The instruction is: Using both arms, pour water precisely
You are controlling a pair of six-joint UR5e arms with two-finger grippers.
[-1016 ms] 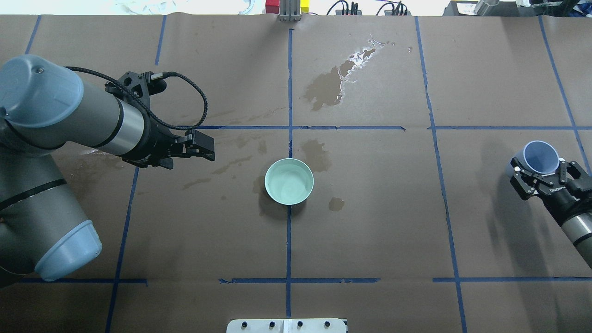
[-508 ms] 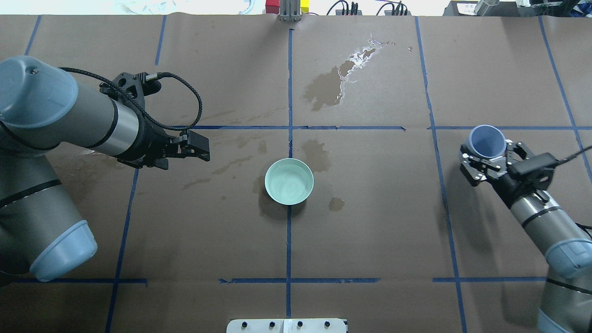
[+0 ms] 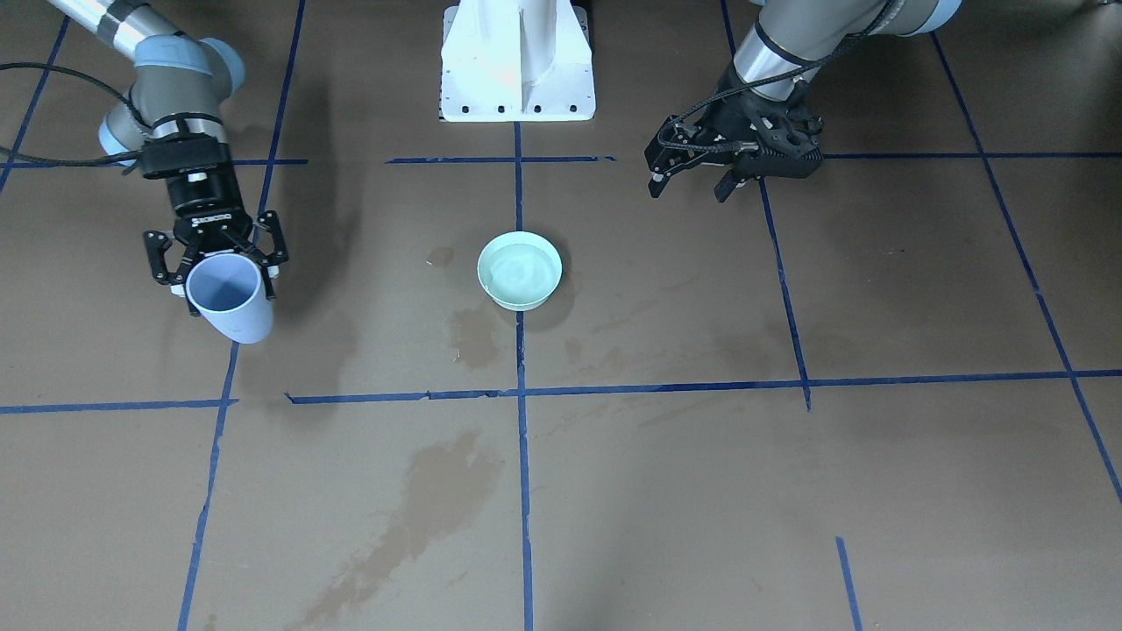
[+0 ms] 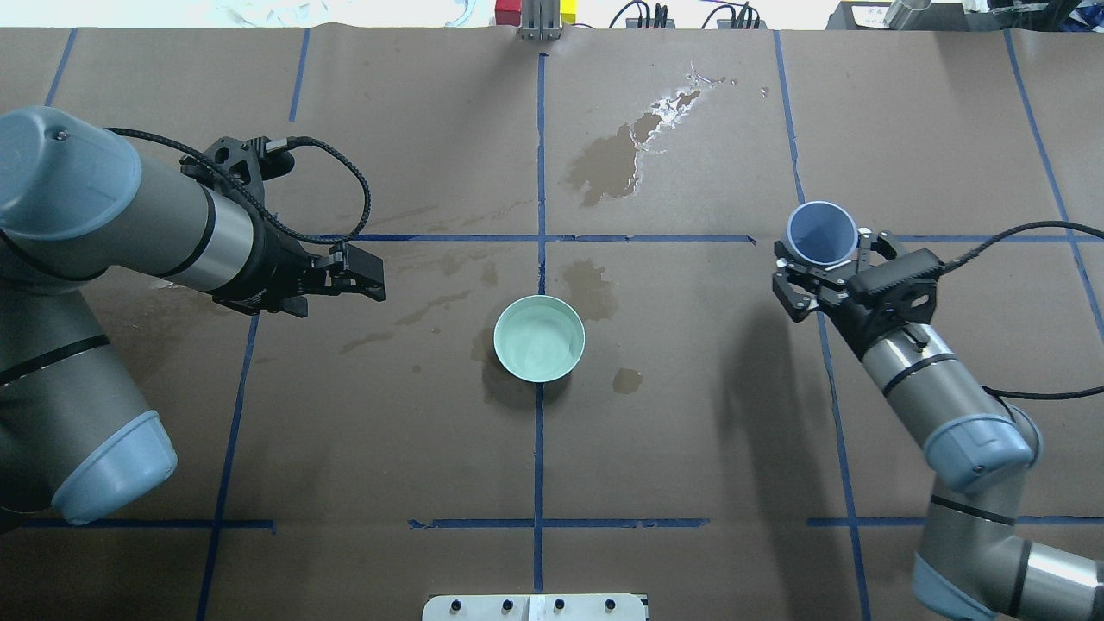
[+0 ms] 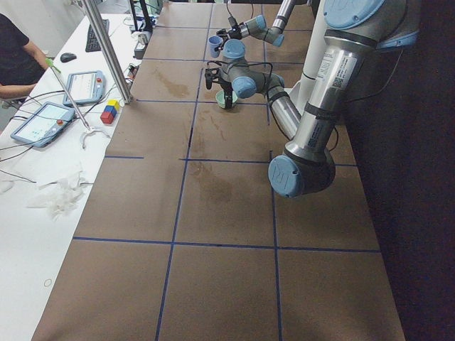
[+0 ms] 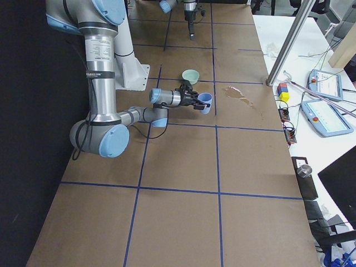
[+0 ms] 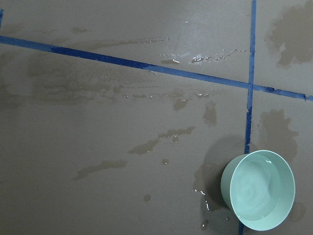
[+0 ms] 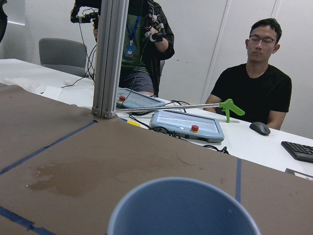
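Observation:
A mint-green bowl (image 4: 497,338) (image 3: 519,303) (image 7: 226,184) stands at the table's middle, with the water (image 7: 255,188) (image 4: 542,341) glossy and faintly rippled inside it. My right gripper (image 4: 824,252) (image 3: 216,260) is shut on a pale blue cup (image 4: 822,231) (image 3: 230,302) (image 8: 183,210) that hangs tilted above the table, well off to the bowl's right in the overhead view. I cannot see whether the cup holds anything. My left gripper (image 4: 369,280) (image 3: 691,182) hovers on the bowl's other side, pointing almost straight down, open, holding nothing.
Wet patches (image 4: 612,159) (image 3: 438,491) darken the brown paper, which is crossed by blue tape lines (image 4: 540,237). The white pedestal (image 3: 517,61) stands at the robot's side. Beyond the far edge are a metal post (image 8: 110,58), tablets (image 8: 186,125) and two people (image 8: 254,93).
My right arm has swung in from the overhead view's right edge towards the bowl and farther from the robot, carrying the blue cup. My left gripper has drawn back slightly to the left.

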